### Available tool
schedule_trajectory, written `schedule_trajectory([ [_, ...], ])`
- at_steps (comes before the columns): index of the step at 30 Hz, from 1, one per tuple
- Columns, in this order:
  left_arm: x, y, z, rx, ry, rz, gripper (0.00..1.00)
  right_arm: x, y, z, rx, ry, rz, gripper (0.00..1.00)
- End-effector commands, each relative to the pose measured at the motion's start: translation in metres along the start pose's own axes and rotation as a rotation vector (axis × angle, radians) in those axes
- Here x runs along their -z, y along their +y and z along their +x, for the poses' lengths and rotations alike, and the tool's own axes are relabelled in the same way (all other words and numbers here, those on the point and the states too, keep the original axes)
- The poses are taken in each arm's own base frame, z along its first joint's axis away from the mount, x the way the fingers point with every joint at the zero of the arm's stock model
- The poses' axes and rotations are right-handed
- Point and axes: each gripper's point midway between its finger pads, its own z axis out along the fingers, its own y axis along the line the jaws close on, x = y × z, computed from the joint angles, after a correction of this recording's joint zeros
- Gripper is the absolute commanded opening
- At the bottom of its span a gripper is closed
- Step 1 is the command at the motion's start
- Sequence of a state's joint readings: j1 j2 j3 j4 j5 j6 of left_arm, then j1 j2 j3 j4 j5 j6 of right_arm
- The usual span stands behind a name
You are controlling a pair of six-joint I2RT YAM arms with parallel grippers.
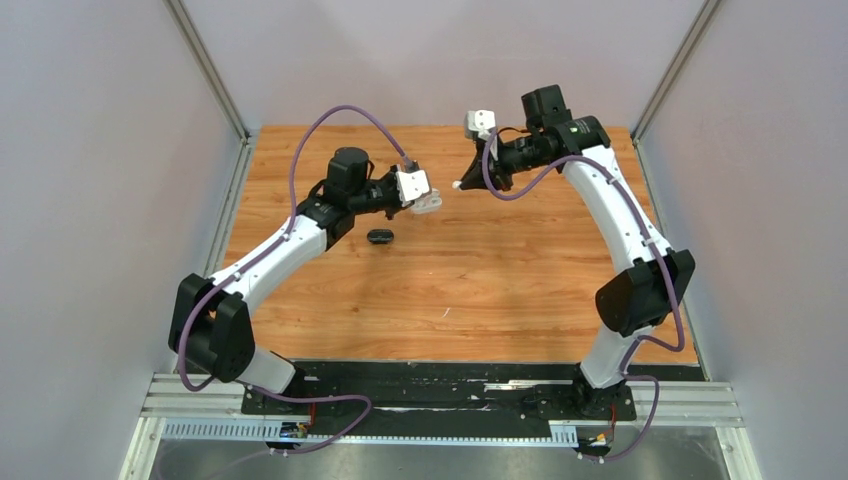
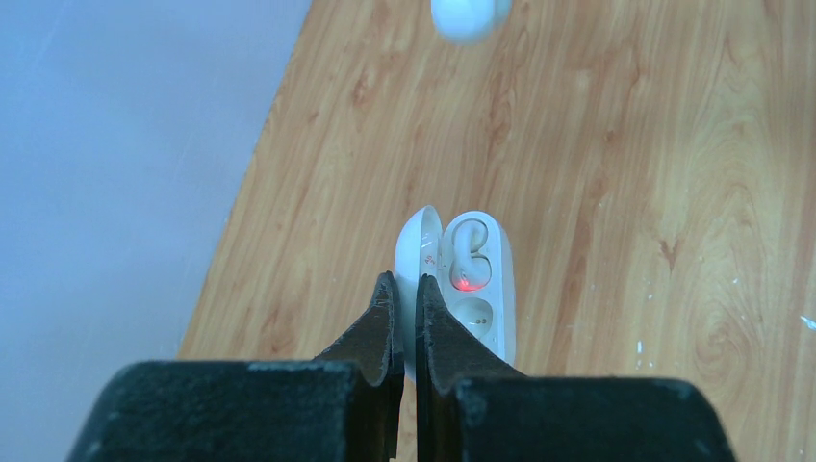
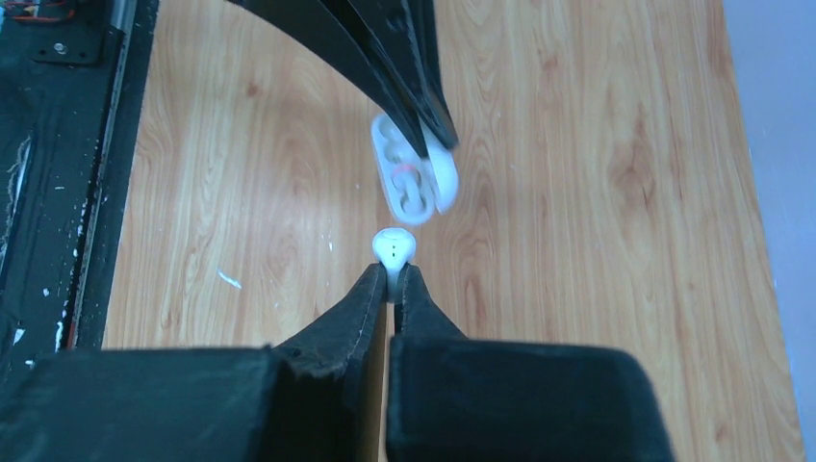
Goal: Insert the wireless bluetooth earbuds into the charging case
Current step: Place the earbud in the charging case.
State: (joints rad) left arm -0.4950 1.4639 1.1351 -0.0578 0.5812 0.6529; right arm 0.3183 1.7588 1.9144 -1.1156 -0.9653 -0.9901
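Observation:
My left gripper (image 1: 430,200) is shut on the lid of an open white charging case (image 2: 476,289) and holds it above the table. One white earbud (image 2: 470,258) sits in the case's upper slot beside a red light; the lower slot is empty. My right gripper (image 3: 388,274) is shut on a second white earbud (image 3: 395,247) and holds it in the air just short of the case (image 3: 414,178). In the top view that bud (image 1: 458,184) is a small gap to the right of the case (image 1: 428,203). It shows blurred in the left wrist view (image 2: 469,14). No black earbuds are in view.
A small black pebble-shaped case (image 1: 380,236) lies on the wooden table (image 1: 450,290) under the left arm. Grey walls enclose the table on three sides. A black base plate (image 1: 440,385) runs along the near edge.

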Motion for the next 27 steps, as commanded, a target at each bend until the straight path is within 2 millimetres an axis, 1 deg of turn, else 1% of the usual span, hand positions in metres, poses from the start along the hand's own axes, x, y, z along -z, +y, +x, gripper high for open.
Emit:
schedule_trajectory([
  [1,0.002,0.023,-0.052,-0.111,-0.151,-0.042,0.00,-0.023,0.009,-0.034,0.129,-0.101,-0.083,0.00],
  [7,0.004,0.025,-0.060,-0.122,-0.176,-0.057,0.00,-0.040,0.015,-0.042,0.187,-0.119,-0.113,0.00],
  [13,0.009,0.026,-0.070,-0.062,-0.200,-0.072,0.00,-0.052,0.015,-0.050,0.287,-0.156,-0.066,0.00],
  [18,0.013,0.026,-0.076,-0.026,-0.212,-0.074,0.00,-0.060,0.014,-0.046,0.328,-0.145,-0.047,0.00],
  [23,0.015,0.022,-0.076,-0.014,-0.207,-0.066,0.00,-0.064,0.013,-0.049,0.366,-0.142,-0.028,0.00],
  [27,0.017,0.021,-0.077,-0.007,-0.211,-0.060,0.00,-0.068,0.015,-0.046,0.397,-0.127,-0.027,0.00],
])
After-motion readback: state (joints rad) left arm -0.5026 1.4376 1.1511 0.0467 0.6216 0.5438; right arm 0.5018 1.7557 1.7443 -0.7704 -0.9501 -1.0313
